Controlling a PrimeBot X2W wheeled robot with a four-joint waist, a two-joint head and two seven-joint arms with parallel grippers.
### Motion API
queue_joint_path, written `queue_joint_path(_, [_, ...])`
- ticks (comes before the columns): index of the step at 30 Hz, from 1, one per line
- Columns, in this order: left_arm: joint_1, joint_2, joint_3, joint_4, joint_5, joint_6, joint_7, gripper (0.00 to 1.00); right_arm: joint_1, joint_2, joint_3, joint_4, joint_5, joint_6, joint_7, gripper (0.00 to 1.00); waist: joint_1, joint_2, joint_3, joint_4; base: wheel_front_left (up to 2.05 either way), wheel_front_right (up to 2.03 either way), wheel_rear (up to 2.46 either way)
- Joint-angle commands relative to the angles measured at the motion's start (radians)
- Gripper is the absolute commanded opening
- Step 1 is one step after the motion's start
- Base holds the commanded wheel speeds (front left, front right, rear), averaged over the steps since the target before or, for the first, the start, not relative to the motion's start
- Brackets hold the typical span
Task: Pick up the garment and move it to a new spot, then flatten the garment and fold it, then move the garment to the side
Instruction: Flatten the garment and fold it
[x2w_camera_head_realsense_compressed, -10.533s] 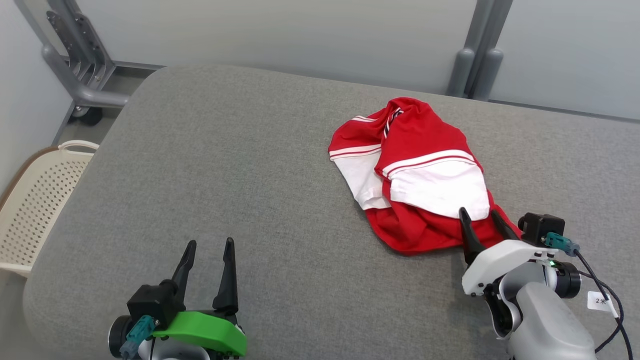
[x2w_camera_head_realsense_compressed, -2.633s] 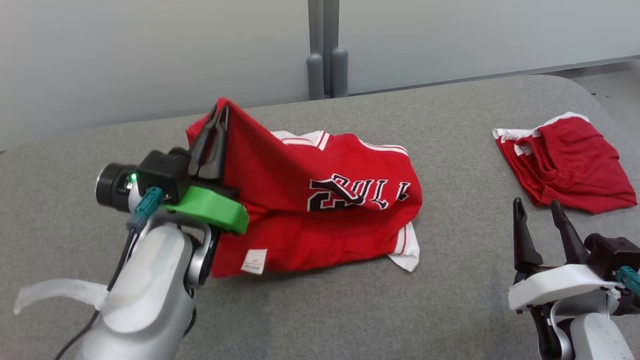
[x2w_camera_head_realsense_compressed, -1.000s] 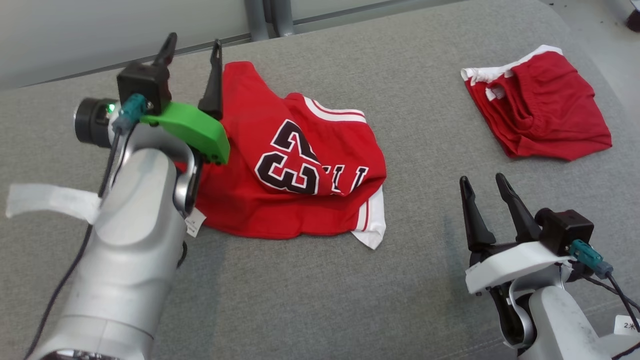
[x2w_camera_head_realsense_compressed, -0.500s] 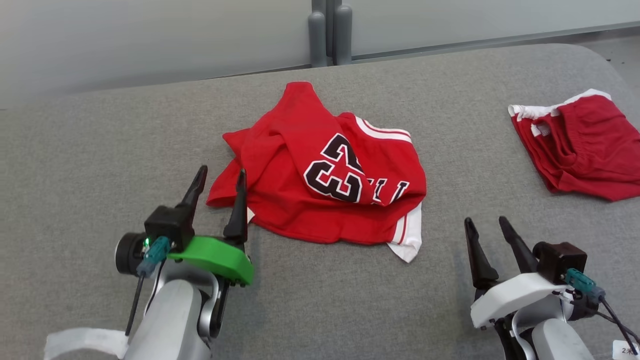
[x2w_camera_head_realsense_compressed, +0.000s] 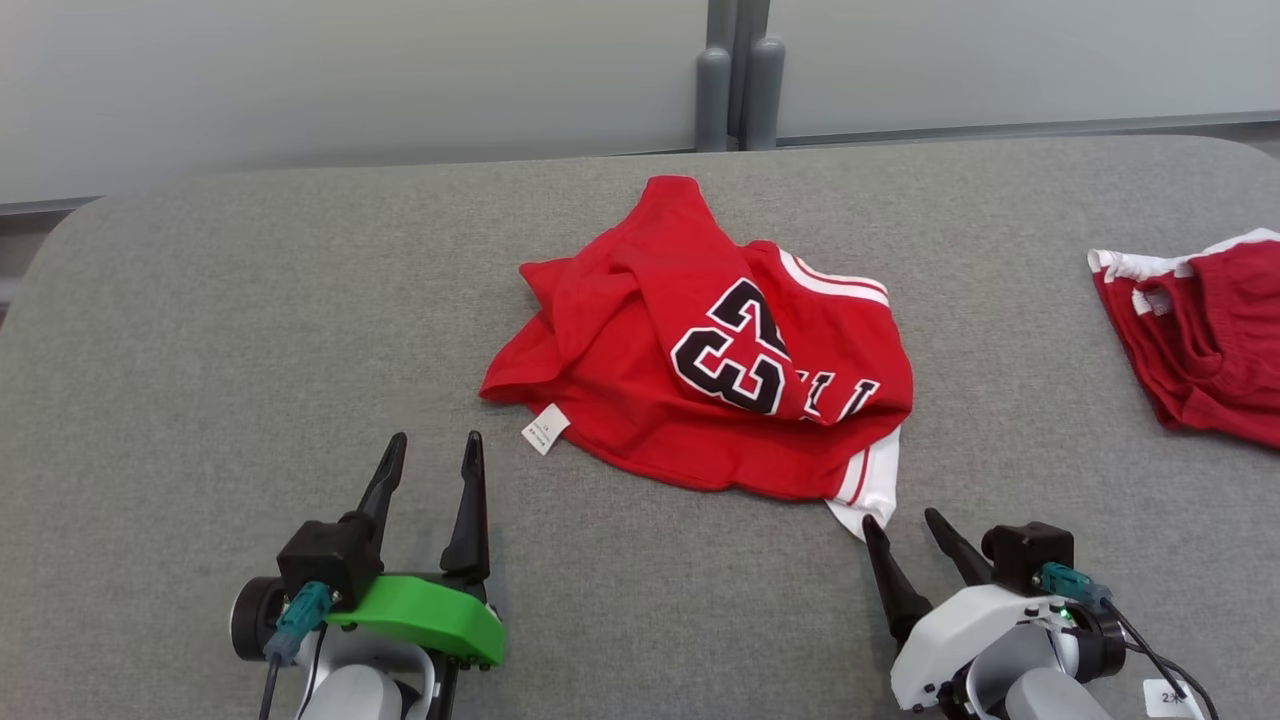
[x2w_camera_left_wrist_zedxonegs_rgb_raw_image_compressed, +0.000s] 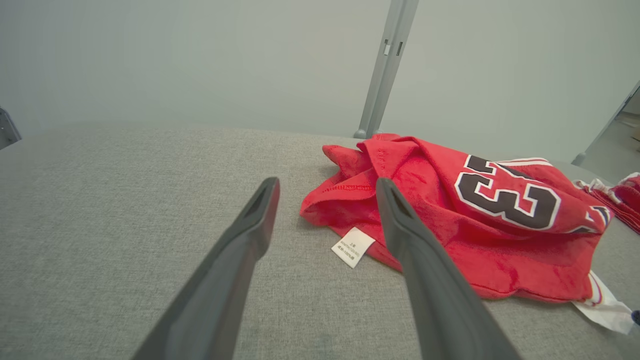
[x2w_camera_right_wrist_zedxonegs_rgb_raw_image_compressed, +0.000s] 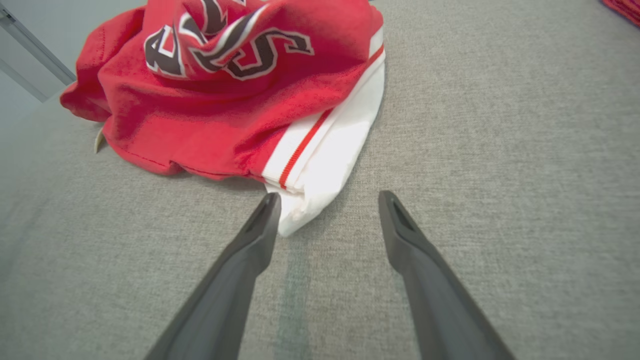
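Garment (x2w_camera_head_realsense_compressed: 640, 400) crumpled, lettering (x2w_camera_head_realsense_compressed: 735, 350) partly folded under; left tool (x2w_camera_head_realsense_compressed: 435, 437) and right tool (x2w_camera_head_realsense_compressed: 899, 517) released

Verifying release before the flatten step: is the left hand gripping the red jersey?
No, the left hand is open with nothing between its fingers, and it sits apart from the red jersey in the head view.

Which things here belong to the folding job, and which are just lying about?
Job: jersey, crumpled mid-table; table under it.
Lying about: shorts at the right edge; posts behind the table.
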Motion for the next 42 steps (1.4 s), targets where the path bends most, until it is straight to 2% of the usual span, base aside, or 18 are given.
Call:
queue_joint_path(1, [0.016,0.0,0.007,-0.008,-0.004,0.003,0.0,1.0,-0.02,-0.004,0.0,0.021,0.002,0.0,-0.006,1.0,0.0,0.0041,-0.003,0.021,0.0,0.0,0.0])
queue_joint_path(5, [0.029,0.0,0.011,-0.017,-0.001,0.004,0.0,1.0,-0.073,-0.004,-0.009,0.118,-0.032,0.0,-0.019,1.0,0.0,0.0041,-0.004,0.045,0.0,0.0,0.0])
queue_joint_path(6, [0.03,-0.001,0.01,-0.018,0.0,0.004,0.0,1.0,-0.084,-0.004,-0.018,0.146,-0.049,0.0,-0.017,0.95,0.0,0.0041,-0.005,0.05,0.0,0.0,0.0])
queue_joint_path(7, [0.031,-0.001,0.011,-0.018,0.0,0.004,0.0,1.0,-0.095,-0.004,-0.027,0.171,-0.064,0.0,-0.016,0.69,0.0,0.0041,-0.005,0.054,0.0,0.0,0.0])
queue_joint_path(8, [0.032,-0.001,0.013,-0.019,0.0,0.005,0.0,1.0,-0.106,-0.004,-0.034,0.194,-0.078,0.0,-0.014,0.48,0.0,0.0041,-0.006,0.058,0.0,0.0,0.0])
queue_joint_path(10, [0.034,-0.001,0.015,-0.022,-0.001,0.004,0.0,1.0,-0.128,-0.003,-0.041,0.232,-0.093,0.0,-0.018,0.33,0.0,0.0041,-0.006,0.064,0.0,0.0,0.0])
queue_joint_path(13, [0.037,-0.001,0.017,-0.025,0.001,0.006,0.0,1.0,-0.153,-0.005,-0.058,0.28,-0.116,0.0,-0.028,0.02,0.0,0.0041,-0.008,0.067,0.0,0.0,0.0])
queue_joint_path(17, [0.045,-0.001,0.023,-0.03,0.002,0.011,0.0,1.0,-0.191,-0.005,-0.133,0.283,-0.154,0.0,-0.072,0.0,0.0,0.0041,-0.012,0.062,0.0,0.0,0.0])
queue_joint_path(20, [0.051,-0.001,0.028,-0.037,0.002,0.013,0.0,1.0,-0.202,-0.006,-0.239,0.229,-0.255,0.0,-0.091,0.0,0.0,0.0041,-0.018,0.049,0.0,0.0,0.0])
queue_joint_path(25, [0.064,-0.001,0.016,-0.039,-0.008,0.005,0.0,1.0,-0.157,-0.003,-0.389,-0.018,-0.57,0.0,-0.099,0.0,0.0,0.0041,-0.027,0.027,0.0,0.0,0.0])
queue_joint_path(28, [0.065,-0.001,0.003,-0.034,-0.017,0.003,0.0,1.0,-0.112,-0.002,-0.41,-0.15,-0.667,0.0,-0.085,0.0,0.0,0.0041,-0.031,0.018,0.0,0.0,0.0])
queue_joint_path(32, [0.068,-0.001,-0.017,-0.031,-0.026,0.008,0.0,1.0,-0.028,-0.003,-0.359,-0.205,-0.643,0.0,-0.02,0.0,0.0,0.0041,-0.034,0.012,0.0,0.0,0.0])
queue_joint_path(42, [0.073,-0.001,-0.057,-0.013,-0.031,-0.003,0.0,1.0,0.085,-0.004,-0.223,-0.143,-0.546,0.0,0.05,0.0,0.0,0.0041,-0.045,0.006,0.0,0.0,0.0])
